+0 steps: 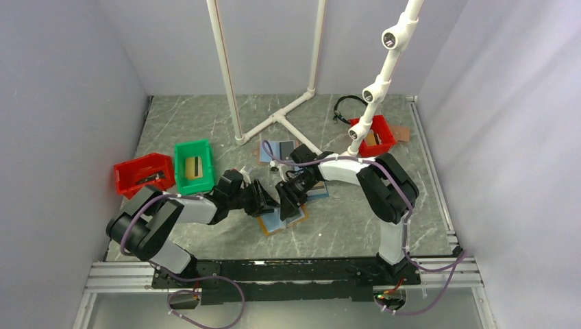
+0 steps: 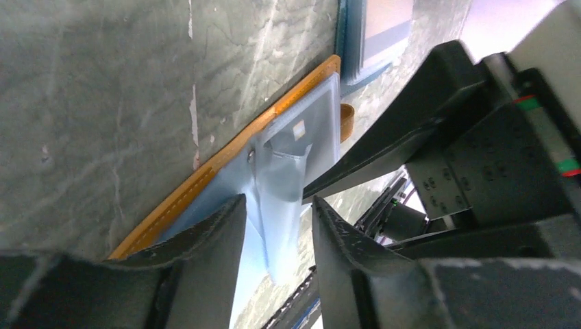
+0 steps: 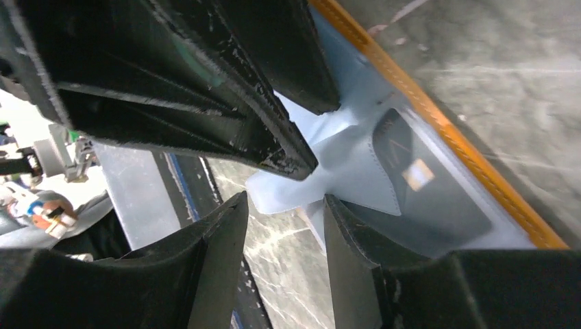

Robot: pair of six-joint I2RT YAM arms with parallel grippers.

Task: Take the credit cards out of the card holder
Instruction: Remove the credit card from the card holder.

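Looked down on a grey-green table (image 1: 356, 226) with a veined, marble-like surface, boxed in by pale lilac walls. Showed the card holder (image 1: 277, 223) lying opened flat near the middle of that table, just ahead of the two arm bases: a thin folding wallet, orange-brown and stitched along the rim, smooth light blue inside. Showed the left arm (image 1: 185, 209) and the right arm (image 1: 384, 181), white shells over black joints, bending inward and meeting over the holder. Left of them, took in a boxy green bin (image 1: 195, 187) just beside a red bin (image 1: 140, 186), both glossy plastic; behind, a frame of round white pipe (image 1: 229, 75). From the left wrist, caught the left gripper (image 2: 277, 233) with its black, rough-edged wedge fingers (image 2: 205, 240) standing apart, a limp light blue pocket flap (image 2: 282, 185) lying loose in the gap, pinched by neither pad. From the right wrist, caught the right gripper (image 3: 284, 253) parted too and clamped on nothing, veined table and one corner of the blue lining visible between its fingers; just above, found the left gripper's scuffed tips resting against the lining beside a translucent pocket (image 3: 425, 199) bearing a small pale square. Could not make out any card for certain
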